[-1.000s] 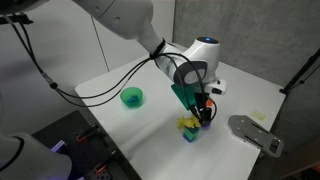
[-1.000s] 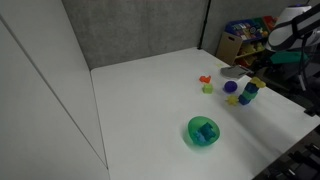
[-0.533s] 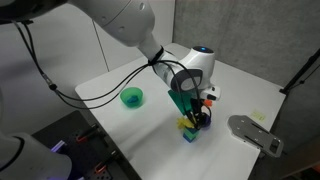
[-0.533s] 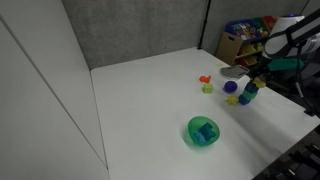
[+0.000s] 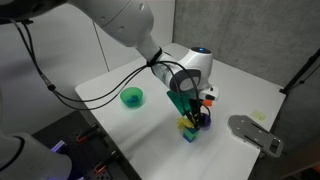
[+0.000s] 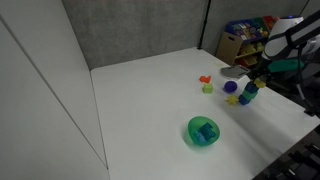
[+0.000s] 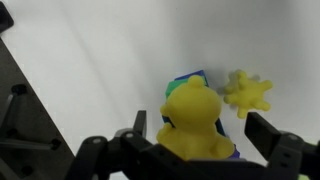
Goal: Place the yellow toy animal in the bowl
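The yellow toy animal (image 7: 192, 108) fills the middle of the wrist view and stands on a blue and green block (image 7: 200, 77). My gripper (image 7: 198, 124) is open, with one jaw on each side of the toy and a gap to the right jaw. In an exterior view the gripper (image 5: 203, 116) hangs low over the toy (image 5: 186, 123) on the block stack. The green bowl (image 5: 125, 98) stands apart from it across the white table, and it also shows in the other exterior view (image 6: 190, 130).
A yellow spiky piece (image 7: 247, 92) lies just beside the block. An orange-red toy (image 6: 204, 79), a pale yellow-green block (image 6: 208, 88) and a purple ball (image 6: 231, 87) lie near the stack. A grey flat device (image 5: 255, 132) sits at the table's edge.
Over the last second the gripper has come down a little onto the toy stack. Since half a second ago almost nothing has moved.
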Controlling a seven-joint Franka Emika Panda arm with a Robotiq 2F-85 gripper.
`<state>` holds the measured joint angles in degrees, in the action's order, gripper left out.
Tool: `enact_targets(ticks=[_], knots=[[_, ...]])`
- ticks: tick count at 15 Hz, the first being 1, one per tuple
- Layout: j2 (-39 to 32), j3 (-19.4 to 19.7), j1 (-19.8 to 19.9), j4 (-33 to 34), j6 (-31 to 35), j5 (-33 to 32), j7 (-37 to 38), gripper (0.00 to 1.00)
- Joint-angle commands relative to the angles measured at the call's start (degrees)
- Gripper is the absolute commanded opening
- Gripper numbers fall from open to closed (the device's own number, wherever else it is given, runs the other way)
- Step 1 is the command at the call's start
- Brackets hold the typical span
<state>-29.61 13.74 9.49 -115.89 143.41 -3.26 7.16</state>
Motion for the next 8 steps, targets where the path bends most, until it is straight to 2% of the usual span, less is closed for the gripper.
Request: enact_targets(ticks=[1,6,7,8], knots=[[1.19,0.73,-1.04,-1.53,-0.27,-1.96,1.24,1.00],[1.31,0.73,-1.60,-2.07,-1.36,-2.48,1.33,1.00],[1.33,0.82,-1.73,-2.20,-1.10,-2.59,1.44,0.75],[1.41,0.86,-1.81,-2.32,-0.92,-2.71,1.37,0.73]])
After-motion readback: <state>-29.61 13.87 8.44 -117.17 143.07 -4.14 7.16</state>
